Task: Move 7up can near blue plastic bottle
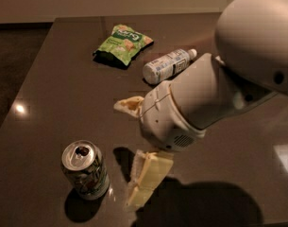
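The 7up can (85,169) stands upright at the front left of the dark table (49,89), silver top with its opening showing. The blue plastic bottle (168,65) lies on its side at the back centre, white cap pointing right. My gripper (127,153) hangs from the big white arm (205,98), just right of the can and a little above the table. It is open and empty: one cream finger (147,176) reaches down beside the can, the other (129,104) sticks out further back. The can is far in front of the bottle.
A green snack bag (123,44) lies at the back, left of the bottle. The table's left edge (25,74) runs close to the can. The arm hides much of the table's right half and casts a shadow at the front.
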Action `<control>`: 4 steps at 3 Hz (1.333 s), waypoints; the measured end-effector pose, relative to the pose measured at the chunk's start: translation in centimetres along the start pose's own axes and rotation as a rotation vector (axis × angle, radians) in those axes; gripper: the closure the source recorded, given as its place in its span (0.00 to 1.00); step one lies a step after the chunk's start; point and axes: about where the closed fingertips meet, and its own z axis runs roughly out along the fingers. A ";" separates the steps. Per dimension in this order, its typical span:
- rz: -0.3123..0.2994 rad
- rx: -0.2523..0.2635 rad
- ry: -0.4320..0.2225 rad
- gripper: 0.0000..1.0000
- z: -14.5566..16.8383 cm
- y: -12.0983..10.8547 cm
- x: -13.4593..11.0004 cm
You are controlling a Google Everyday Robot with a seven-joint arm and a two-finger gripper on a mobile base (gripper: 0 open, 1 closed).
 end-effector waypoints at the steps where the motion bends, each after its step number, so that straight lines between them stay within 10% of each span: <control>1: 0.001 -0.018 -0.015 0.00 1.8 0.9 -1.0; 4: 0.035 -0.011 -0.065 0.09 4.7 0.8 -3.4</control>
